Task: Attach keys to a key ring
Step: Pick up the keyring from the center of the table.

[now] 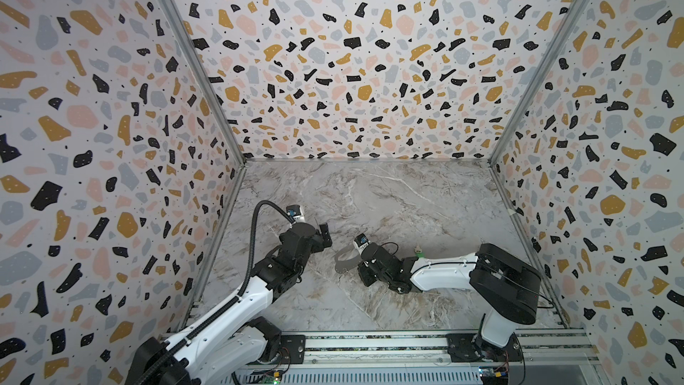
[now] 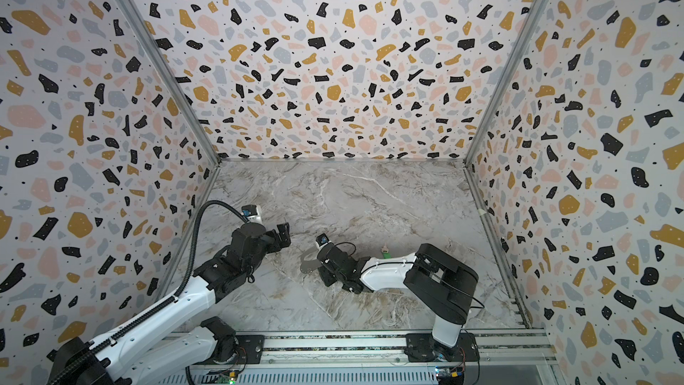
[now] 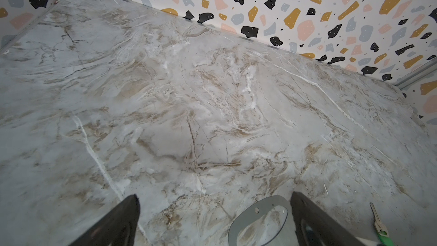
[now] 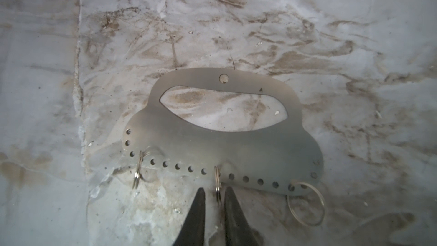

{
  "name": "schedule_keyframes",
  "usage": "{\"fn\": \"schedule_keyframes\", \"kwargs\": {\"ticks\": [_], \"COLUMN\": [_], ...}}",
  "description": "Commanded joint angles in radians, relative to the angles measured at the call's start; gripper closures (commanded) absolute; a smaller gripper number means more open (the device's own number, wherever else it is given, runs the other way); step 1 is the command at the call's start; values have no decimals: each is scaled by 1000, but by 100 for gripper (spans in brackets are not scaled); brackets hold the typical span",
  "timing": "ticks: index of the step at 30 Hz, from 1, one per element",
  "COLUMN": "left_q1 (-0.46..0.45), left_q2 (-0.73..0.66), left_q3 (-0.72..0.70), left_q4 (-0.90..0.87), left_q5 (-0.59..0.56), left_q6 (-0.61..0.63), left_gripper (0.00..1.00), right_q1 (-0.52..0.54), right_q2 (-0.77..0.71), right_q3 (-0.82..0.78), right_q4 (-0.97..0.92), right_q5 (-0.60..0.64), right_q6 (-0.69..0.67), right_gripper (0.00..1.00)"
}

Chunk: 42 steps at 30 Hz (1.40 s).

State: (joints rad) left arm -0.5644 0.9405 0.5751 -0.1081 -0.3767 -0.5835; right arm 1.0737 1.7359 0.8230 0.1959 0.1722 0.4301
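The right gripper point(image 4: 214, 188) is low over the table point(image 4: 260, 31), its two dark jaws drawn close together with only a narrow gap. The middle split ring point(image 4: 217, 178) stands on edge in that gap. Whether the pads actually press it I cannot tell. Straddling the ring this way looks meant to hold it upright and steady, so that a key can be worked onto its coil.

That ring hangs from a row of small holes along the broad edge of the key ring point(image 4: 212, 147), a flat grey plate with a large oval opening that lies flat on the marble. Other split rings point(image 4: 137, 173) hang from the same row.

The left gripper point(image 3: 214, 195) hovers just beside the plate's far end with its jaws spread wide and nothing between them, probably waiting to fetch the key.

The key point(image 1: 418, 252), green-headed with a silvery shaft, lies on the table beyond the right forearm, apart from the plate and not on any ring.
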Motion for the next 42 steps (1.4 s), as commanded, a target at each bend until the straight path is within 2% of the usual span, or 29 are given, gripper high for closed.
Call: {"fn": "schedule_keyframes", "kwargs": {"ticks": [1, 8, 10, 13, 17, 25, 34, 42], "left_q1": [-5, -6, -9, -41, -72, -114, -124, -130], "left_q2": [-15, -30, -37, -56, -76, -202, -291, -322], "left_q3": [37, 37, 39, 48, 79, 68, 61, 27], "left_q4": [-10, -13, 5, 11, -24, 68, 135, 234], "left_q5": [8, 18, 60, 53, 12, 105, 319, 539], "left_q6": [22, 28, 49, 64, 62, 102, 164, 192], "left_gripper": [0, 0, 0, 0, 2, 12, 19, 23], "right_q1": [3, 3, 2, 2, -7, -32, -55, -134], "right_q2": [9, 9, 2, -30, -117, -335, -576, -754], "right_q3": [32, 34, 33, 27, 10, -23, -120, -214], "right_q4": [-2, -6, -7, -2, 8, 14, 83, 184], "right_q5": [13, 16, 15, 11, -19, -132, -338, -589], "right_q6": [0, -11, -34, -89, -185, -339, -492, -502], "right_gripper": [83, 89, 92, 100, 100, 100, 100, 100]}}
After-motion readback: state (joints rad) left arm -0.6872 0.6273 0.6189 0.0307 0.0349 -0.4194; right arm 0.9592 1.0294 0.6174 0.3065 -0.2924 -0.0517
